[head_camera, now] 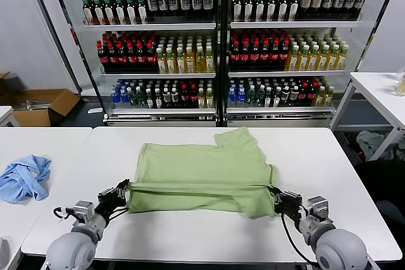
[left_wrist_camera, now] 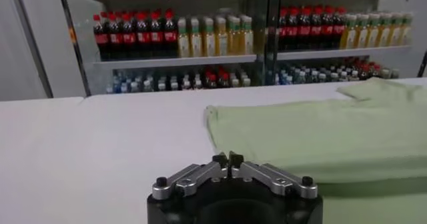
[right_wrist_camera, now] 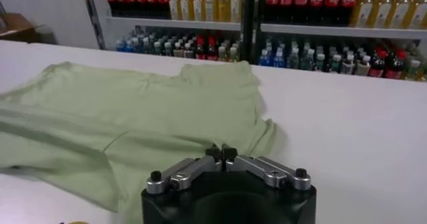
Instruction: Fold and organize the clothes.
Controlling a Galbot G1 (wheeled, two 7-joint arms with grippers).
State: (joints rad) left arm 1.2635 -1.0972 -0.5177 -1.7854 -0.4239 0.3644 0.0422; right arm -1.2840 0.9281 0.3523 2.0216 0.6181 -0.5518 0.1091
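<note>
White table (head_camera: 354, 175), shirt (head_camera: 202, 172) half-folded: L gripper (head_camera: 121, 191) & R gripper (head_camera: 276, 197) both clenched at near edge; lay held edge down, let go.

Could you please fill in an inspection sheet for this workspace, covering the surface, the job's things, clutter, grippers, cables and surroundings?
Surface: white rectangular table, with a second white table beside it on the robot's left.
Job's things: light green short-sleeved cotton shirt lying flat, partly folded, one sleeve pointing towards the shelves.
Clutter: crumpled light blue garment on the left table.
Grippers: left gripper at the shirt's near left corner, fingers together; right gripper at its near right corner, fingers together.
Cables: black cable along the right arm; another by the left wrist.
Surroundings: glass-fronted drinks cooler full of bottles; open cardboard box on the floor.
</note>
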